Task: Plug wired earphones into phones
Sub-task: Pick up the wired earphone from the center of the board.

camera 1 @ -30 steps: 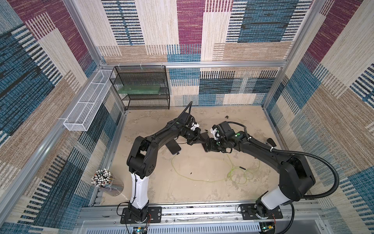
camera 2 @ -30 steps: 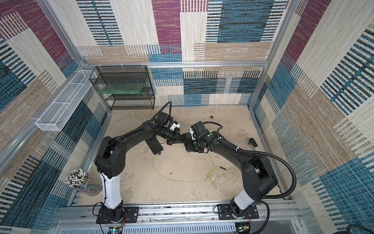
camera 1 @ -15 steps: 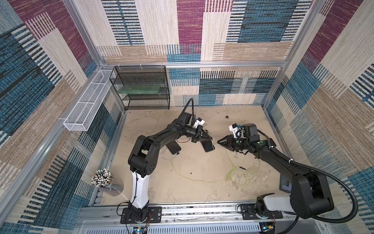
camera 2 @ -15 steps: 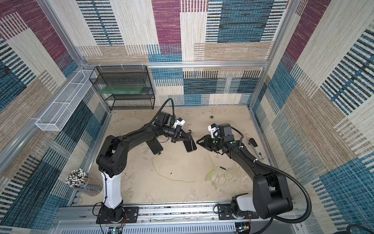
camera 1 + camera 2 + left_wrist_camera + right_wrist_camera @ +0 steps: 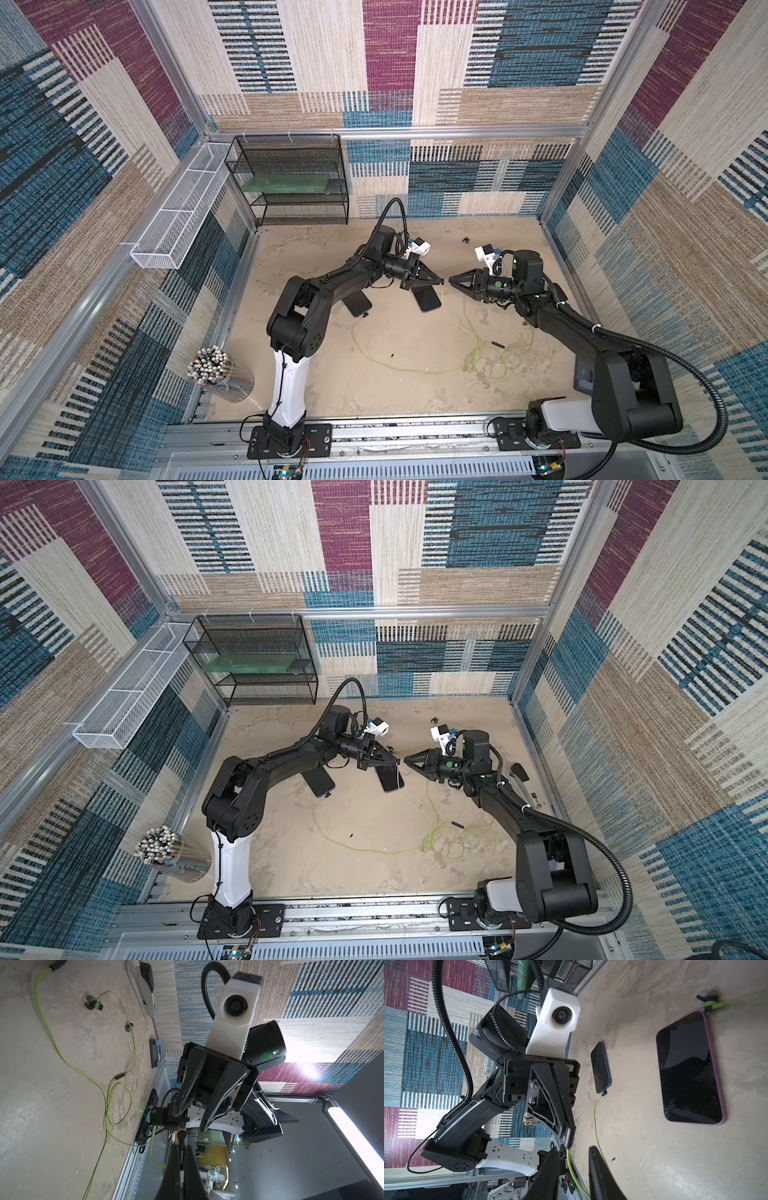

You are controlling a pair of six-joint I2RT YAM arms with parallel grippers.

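Observation:
Both top views show two black phones flat on the table: one [image 5: 427, 300] [image 5: 390, 781] just below the gripper tips, the other [image 5: 359, 306] partly under my left arm. In the right wrist view the far phone [image 5: 601, 1068] has a plug and a green cable in its end, and the near phone [image 5: 691, 1068] has none. My left gripper [image 5: 439, 282] [image 5: 181, 1144] is shut on a small black plug [image 5: 569, 1136] of the wired earphones [image 5: 415, 368], held above the table. My right gripper [image 5: 451, 279] [image 5: 572, 1159] faces it, open; the hanging cable runs in front of its fingers.
A black mesh shelf [image 5: 291, 187] holding a green board stands at the back left, beside a white wire basket [image 5: 178, 220]. A cup of pens [image 5: 212, 368] is at the front left. A stapler [image 5: 519, 773] lies by the right wall. Earbuds [image 5: 93, 1003] lie on loose cable loops.
A second ago the two grippers met at the plug. The right gripper has since opened and drawn back to the right, while the left keeps the plug.

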